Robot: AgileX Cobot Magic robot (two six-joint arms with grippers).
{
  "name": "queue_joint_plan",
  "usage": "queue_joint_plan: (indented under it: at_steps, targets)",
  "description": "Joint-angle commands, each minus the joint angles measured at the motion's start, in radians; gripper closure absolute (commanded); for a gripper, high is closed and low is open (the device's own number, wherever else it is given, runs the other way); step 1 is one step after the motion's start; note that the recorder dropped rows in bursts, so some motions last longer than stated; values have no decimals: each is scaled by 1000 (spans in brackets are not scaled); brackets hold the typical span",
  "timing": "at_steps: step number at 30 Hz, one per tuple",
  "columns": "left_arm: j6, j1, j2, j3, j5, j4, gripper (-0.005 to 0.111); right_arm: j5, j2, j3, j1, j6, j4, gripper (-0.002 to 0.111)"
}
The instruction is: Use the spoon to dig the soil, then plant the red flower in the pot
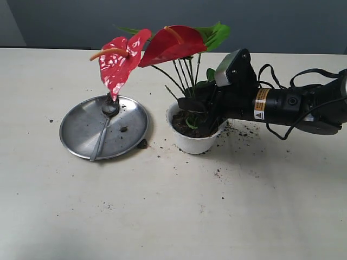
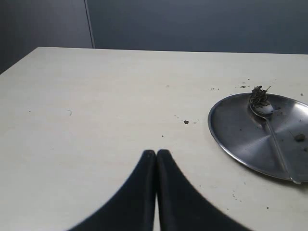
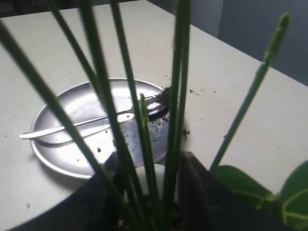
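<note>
A pale cream tabletop [image 1: 173,216] runs back to a dark grey-blue wall, and you should take the small white round pot with the scalloped rim [image 1: 192,143] as your reference. Dark brown crumbly soil [image 1: 180,124] fills the pot, and loose crumbs are scattered on the table around it. The red flower [image 1: 173,43], an artificial sprig with two glossy red blooms, green leaves and thin green stems, stands with its stems down in that soil. One bloom sits above the pot and the other leans out on the left arm's side of it. Your right gripper [image 1: 201,111] reaches in over the pot's rim. Its black fingers stand part-way apart on either side of the stems, and gaps show between them. Whether the pads touch a stem cannot be told. A round shiny steel plate [image 1: 81,130] lies just beside the pot on the left arm's side. The slim silver spoon [image 1: 101,138] rests in it, its bowl soiled with a small clump of earth. Your left gripper [image 2: 156,156] hangs over bare tabletop well apart from the pot. Its jaws are pressed together and hold nothing.
</note>
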Motion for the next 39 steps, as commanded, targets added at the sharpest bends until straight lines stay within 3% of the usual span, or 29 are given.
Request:
queue_joint_plan:
  at_steps: [1, 7, 13, 36, 39]
  targets:
    - [0, -3, -5, 5, -9, 0, 106, 71, 21, 14, -5, -8, 1, 70]
    - [0, -3, -5, 5, -9, 0, 106, 34, 19, 14, -5, -8, 1, 69]
    - [0, -3, -5, 5, -9, 0, 106, 18, 20, 14, -5, -8, -14, 51]
    - [0, -3, -5, 5, -9, 0, 106, 21, -1, 14, -5, -8, 61, 51]
    - [0, -3, -5, 5, -9, 0, 106, 23, -1, 14, -5, -8, 65, 44]
